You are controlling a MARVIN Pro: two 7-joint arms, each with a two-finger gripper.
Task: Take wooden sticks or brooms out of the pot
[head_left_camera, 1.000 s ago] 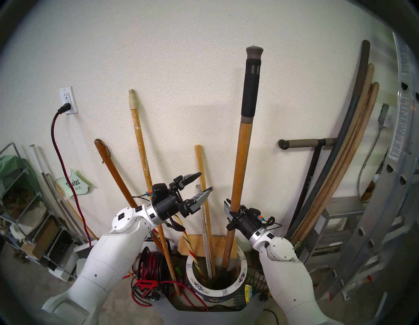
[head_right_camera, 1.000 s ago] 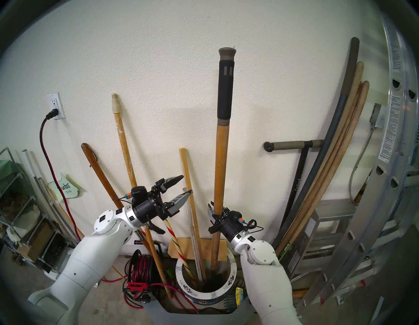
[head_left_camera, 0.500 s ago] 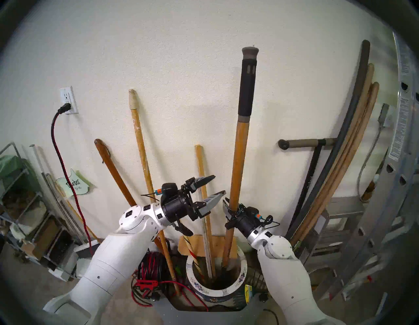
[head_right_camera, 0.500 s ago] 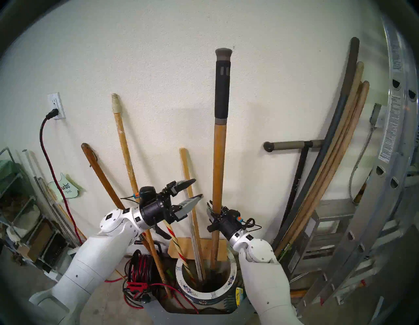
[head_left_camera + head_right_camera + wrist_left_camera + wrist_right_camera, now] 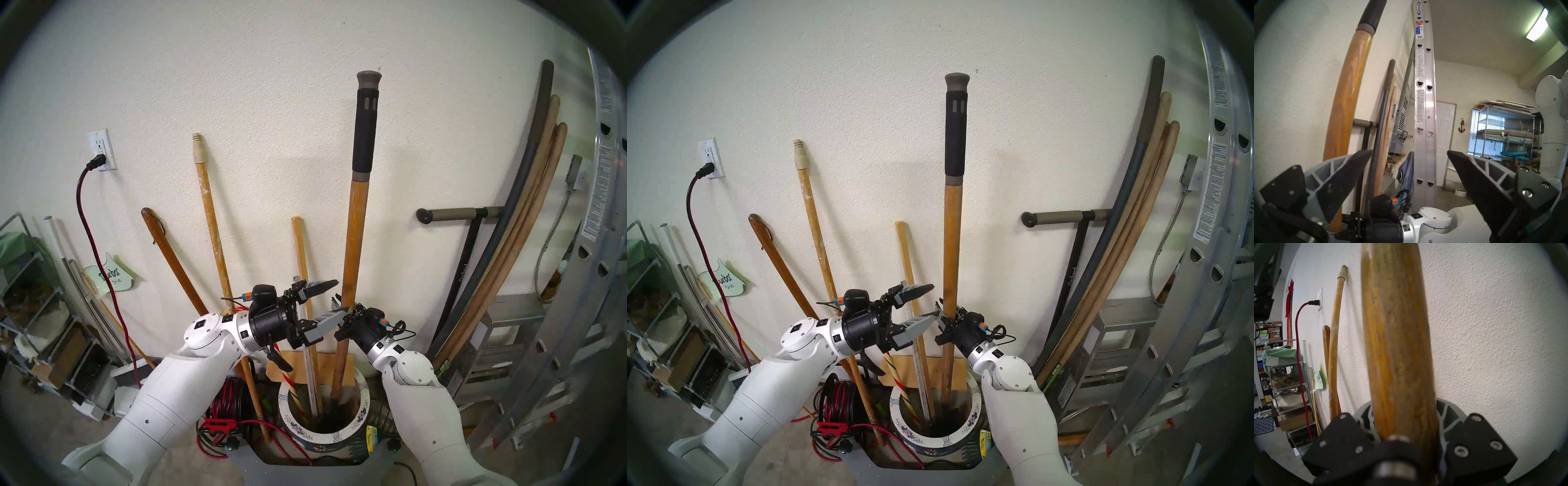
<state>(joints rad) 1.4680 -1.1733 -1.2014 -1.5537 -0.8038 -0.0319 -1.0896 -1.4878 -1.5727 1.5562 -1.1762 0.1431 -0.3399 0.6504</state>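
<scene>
Your right gripper point(image 5: 343, 314) was clamped around the thick orange-brown shaft point(image 5: 353, 237) partway up its length, the fingers wrapped on either side of the wood, as the right wrist view point(image 5: 1400, 421) showed close up. That shaft stood nearly upright, its black rubber-sleeved end point(image 5: 365, 132) high against the wall and its lower end down inside the pot point(image 5: 339, 436), near the pot's far right wall. The dark blade was too deep in shadow to make out clearly.

Your left gripper point(image 5: 334, 300) had its jaws spread wide and held nothing. One finger reached level with the shaft from the left, and the other finger's tip lay just beside your right gripper; whether it touched was hard to tell. From the left wrist view, the shaft point(image 5: 1345, 101) rose just past the finger on that view's left, outside the gap.

The thin pale-wood stick point(image 5: 303, 258) leaned in the pot just left of the shaft, behind your left gripper. A red-and-yellow striped rod point(image 5: 292, 383) also stood in the pot.
</scene>
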